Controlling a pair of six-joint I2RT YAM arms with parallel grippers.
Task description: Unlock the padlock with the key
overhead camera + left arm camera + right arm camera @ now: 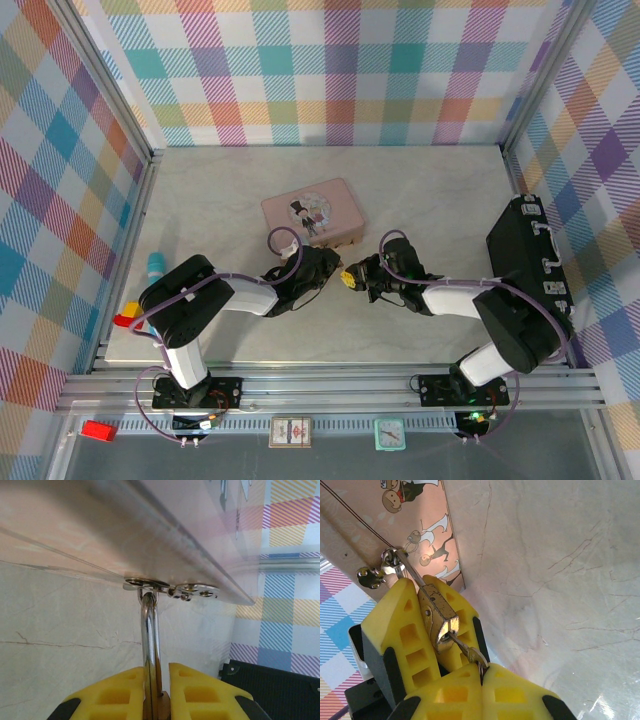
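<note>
Left end effector [158, 685] clamps the padlock [439, 615], hung on the hasp [146, 583] of the tin [312, 212]. Right end effector [482, 675] pinches the key [464, 647], seemingly inserted. Next: twist it, padlock held steady.

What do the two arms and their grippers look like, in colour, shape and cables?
The left arm and the right arm both have black joints, white link tubes and a thin purple cable looping alongside. The left gripper and the right gripper have wedge-shaped yellow fingers with rectangular pockets and black outer edges.
</note>
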